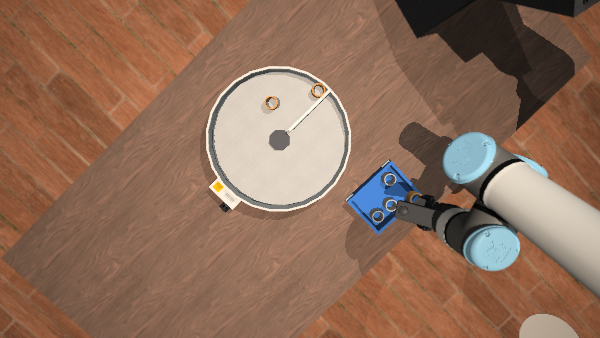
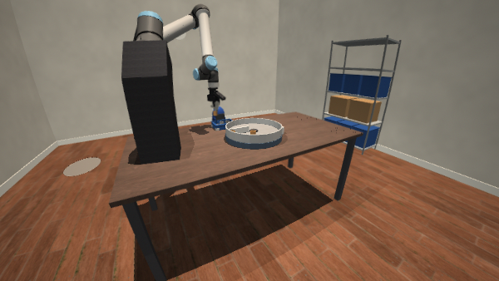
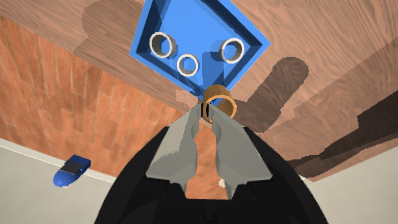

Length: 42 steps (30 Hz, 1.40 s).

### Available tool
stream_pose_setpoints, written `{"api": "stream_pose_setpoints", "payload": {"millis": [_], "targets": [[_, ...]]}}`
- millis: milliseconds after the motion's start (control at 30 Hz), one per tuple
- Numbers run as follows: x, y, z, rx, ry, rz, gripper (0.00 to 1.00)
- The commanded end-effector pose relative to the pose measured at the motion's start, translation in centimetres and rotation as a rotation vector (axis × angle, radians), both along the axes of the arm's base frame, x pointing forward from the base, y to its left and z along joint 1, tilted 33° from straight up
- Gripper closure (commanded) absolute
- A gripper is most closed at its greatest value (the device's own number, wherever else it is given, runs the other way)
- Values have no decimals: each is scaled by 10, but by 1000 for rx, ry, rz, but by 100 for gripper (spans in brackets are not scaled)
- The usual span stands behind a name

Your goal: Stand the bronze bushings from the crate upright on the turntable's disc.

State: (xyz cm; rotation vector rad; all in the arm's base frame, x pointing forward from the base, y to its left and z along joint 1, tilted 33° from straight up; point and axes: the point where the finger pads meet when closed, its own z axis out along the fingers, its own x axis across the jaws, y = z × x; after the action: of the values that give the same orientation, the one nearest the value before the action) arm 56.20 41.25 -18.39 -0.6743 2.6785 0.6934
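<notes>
My gripper [image 3: 204, 103] [image 1: 414, 199] [image 2: 215, 107] is shut on the wall of a bronze bushing [image 3: 221, 101] [image 1: 412, 194] and holds it above the near edge of the blue crate [image 3: 200, 20] [image 1: 364, 201] [image 2: 218, 125]. Three steel bushings [image 3: 162, 44] [image 3: 188, 64] [image 3: 232, 50] stand upright in the crate; they also show in the overhead view [image 1: 389, 178] [image 1: 390, 204] [image 1: 377, 216]. The turntable's pale disc [image 1: 260, 165] [image 2: 266, 128] lies left of the crate, with a dark hub [image 1: 279, 139] at its middle. Two bronze bushings [image 1: 271, 102] [image 1: 318, 90] stand upright on the disc.
A white radial bar [image 1: 305, 117] runs from the hub to the raised rim [image 1: 211, 125]. The crate sits close to the table's edge [image 1: 395, 240]. The arm's black pedestal [image 2: 150, 104] stands on the table. A shelf rack [image 2: 362, 83] stands far right.
</notes>
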Motion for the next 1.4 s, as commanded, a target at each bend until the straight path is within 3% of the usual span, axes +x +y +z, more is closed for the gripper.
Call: {"api": "stream_pose_setpoints", "payload": {"millis": [0,267,1367], "targets": [[-2,-7,11,0,0,0,100],[-3,-11,19,0,0,0,100],[-3,-11,19,0,0,0,100]]}}
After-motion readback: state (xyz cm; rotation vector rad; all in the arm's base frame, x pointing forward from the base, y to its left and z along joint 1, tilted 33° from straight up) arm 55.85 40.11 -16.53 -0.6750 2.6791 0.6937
